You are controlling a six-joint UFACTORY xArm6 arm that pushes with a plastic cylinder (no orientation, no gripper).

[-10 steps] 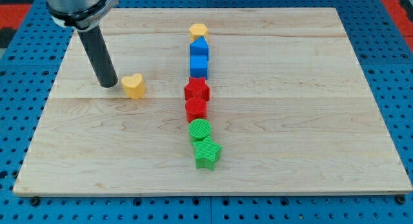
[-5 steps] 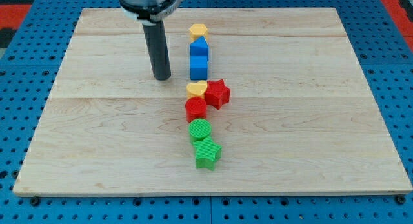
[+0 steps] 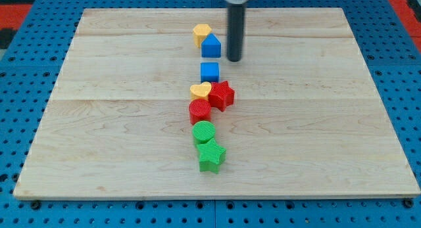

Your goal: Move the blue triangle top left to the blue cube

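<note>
While the pale wooden tabletop (image 3: 99, 142) carries a column of small blocks up its middle, the nearest, toward the view's bottom, are a green star-shaped block (image 3: 211, 157) and a green round block (image 3: 204, 131) touching it, then a red round block (image 3: 199, 111), with a yellow heart-shaped block (image 3: 200, 91) and a red star-shaped block (image 3: 222, 94) side by side just above. Farther up sits the blue cube (image 3: 210, 72), and beyond it, apart by a small gap, the blue triangle (image 3: 210, 45), touching a yellow hexagonal block (image 3: 202, 34) at its upper left. My tip (image 3: 234, 60) stands just to the view's right of the blue triangle, near but apparently not touching it, and a little above and right of the cube. I have no jaws, only the bare rod, so nothing is pinched. That side matters: from my tip the triangle lies to the view's left, so a leftward push should likely slide it toward the cube's top left, though the yellow hexagonal block may be carried along.
</note>
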